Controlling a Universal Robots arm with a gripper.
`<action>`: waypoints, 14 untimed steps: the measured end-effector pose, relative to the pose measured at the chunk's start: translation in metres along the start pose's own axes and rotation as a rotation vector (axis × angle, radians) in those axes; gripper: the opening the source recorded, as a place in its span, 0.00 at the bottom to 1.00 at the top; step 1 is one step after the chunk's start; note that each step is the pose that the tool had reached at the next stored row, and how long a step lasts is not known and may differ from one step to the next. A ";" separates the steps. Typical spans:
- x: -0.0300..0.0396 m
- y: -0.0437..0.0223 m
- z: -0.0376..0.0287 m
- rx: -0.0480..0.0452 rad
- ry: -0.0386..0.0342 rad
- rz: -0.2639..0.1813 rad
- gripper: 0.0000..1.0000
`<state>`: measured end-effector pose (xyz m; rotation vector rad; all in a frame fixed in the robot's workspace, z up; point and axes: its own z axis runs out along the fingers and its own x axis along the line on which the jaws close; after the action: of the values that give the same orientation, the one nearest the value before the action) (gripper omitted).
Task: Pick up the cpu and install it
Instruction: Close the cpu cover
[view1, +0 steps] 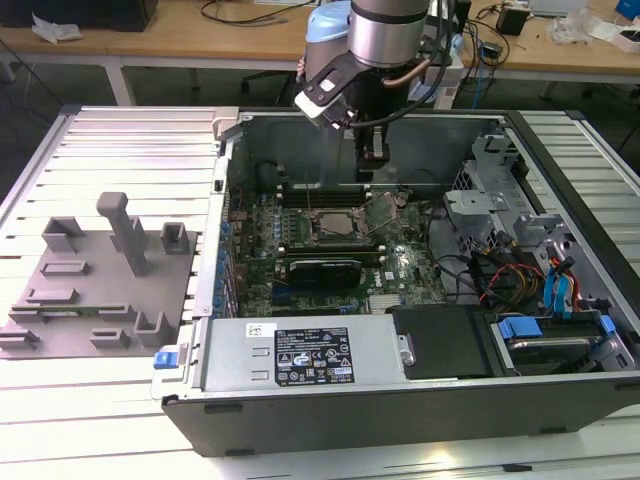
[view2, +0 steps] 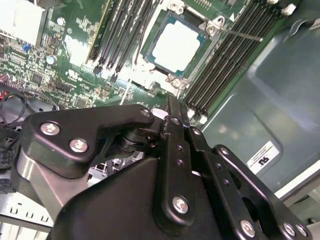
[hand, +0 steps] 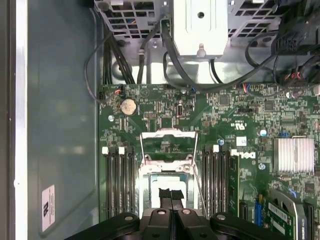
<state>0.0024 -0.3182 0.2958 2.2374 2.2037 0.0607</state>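
I'm seeing the small flat square cpu with its silver-grey metal top (view2: 177, 45) lying inside the square black metal-framed socket (view2: 150, 47). It is sitting level, as far as I can tell, on the green motherboard (hand: 225, 115) between two banks of black memory slots (hand: 117, 182). The socket's hinged metal load plate (hand: 167, 145) is standing open. I'm hovering the black two-fingered gripper (hand: 170, 196) just above the chip, jaws pressed together and gripping nothing. I'm judging the chip placed but not yet locked down. Any next move calls for clearing the upright plate and the thin wire lever (hand: 198, 185) without nudging the chip.
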 end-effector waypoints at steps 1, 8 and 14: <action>0.0001 0.0027 0.0001 0.0001 0.0000 0.000 0.11; 0.0004 0.0274 0.0008 0.0023 0.0000 0.000 0.11; 0.0007 0.0505 0.0015 0.0052 -0.0001 0.001 0.11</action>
<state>0.0529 -0.3182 0.2957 2.2411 2.2053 0.0550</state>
